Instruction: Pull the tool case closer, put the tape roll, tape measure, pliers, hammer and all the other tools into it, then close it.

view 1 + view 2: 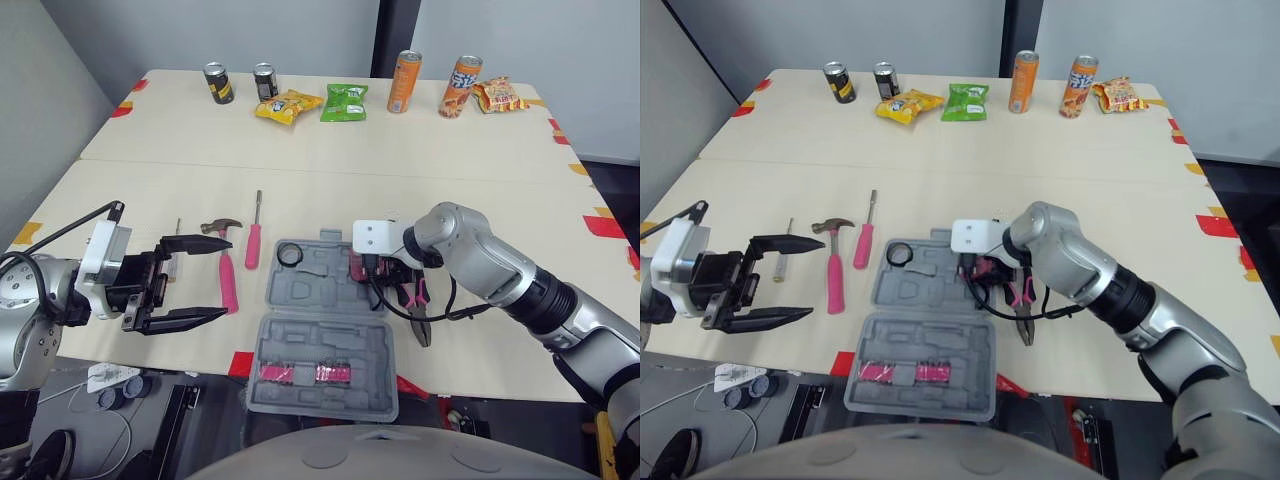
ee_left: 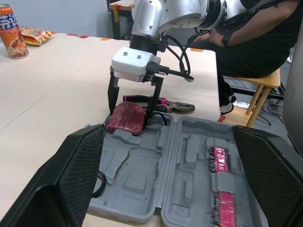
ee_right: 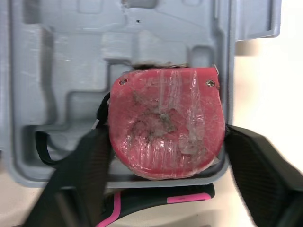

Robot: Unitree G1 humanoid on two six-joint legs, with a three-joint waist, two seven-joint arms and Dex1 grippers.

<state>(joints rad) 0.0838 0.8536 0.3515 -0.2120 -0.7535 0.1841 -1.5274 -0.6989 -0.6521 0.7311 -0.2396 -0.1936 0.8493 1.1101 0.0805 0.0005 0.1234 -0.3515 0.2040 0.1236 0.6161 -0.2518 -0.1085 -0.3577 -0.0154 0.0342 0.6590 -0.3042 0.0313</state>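
The grey tool case (image 1: pixel 330 300) lies open near the table's front edge, with the black tape roll (image 1: pixel 289 255) in its far left corner. My right gripper (image 1: pixel 381 276) is shut on the red tape measure (image 3: pixel 165 127), holding it at the case's right rim over a recess. The pink-handled pliers (image 1: pixel 416 308) lie on the table just right of the case. The pink hammer (image 1: pixel 226 270) and pink screwdriver (image 1: pixel 254 240) lie left of the case. A small thin tool (image 1: pixel 786 258) rests further left. My left gripper (image 1: pixel 228 278) hovers open beside the hammer, empty.
Pink bit holders (image 1: pixel 300 373) sit in the case lid nearest me. Cans (image 1: pixel 218 83) and snack bags (image 1: pixel 343 101) line the table's far side. A seated person (image 2: pixel 255 38) is behind the right arm in the left wrist view.
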